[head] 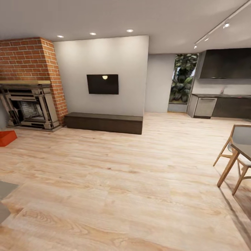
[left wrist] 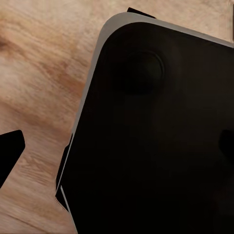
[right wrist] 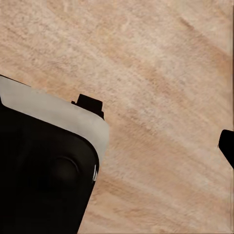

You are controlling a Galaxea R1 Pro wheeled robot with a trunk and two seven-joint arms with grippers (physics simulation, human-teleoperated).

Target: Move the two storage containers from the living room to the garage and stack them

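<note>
Red-orange plastic marks the one task thing in sight: a plain red-orange open-topped storage container (head: 7, 137) sits on the light wood-plank floor (head: 115, 181) at the far left edge of the head view, just in front of the ornate stone fireplace (head: 29, 108) with its red brick chimney breast (head: 31, 59). Part of the box is cut off by the frame edge, and I cannot make out a second container.

Neither tool can be judged here. Each wrist view looks down past a dark, grey-rimmed body of the robot (left wrist: 156, 136) onto wood planks, with dark finger tips at the borders; whether either tool is open or closed I cannot tell, and nothing appears to be held.

The step in hand looks like the approach to the first box. Doing it well likely means turning the base left until the container sits central in the head view, then rolling up squarely to one long wall, stopping short of the hearth.

Across the room a dark low bench (head: 104, 122) runs under a wall-mounted black screen (head: 102, 84). A wooden chair (head: 237, 157) stands at the right edge, with dark kitchen units (head: 223, 104) beyond.
</note>
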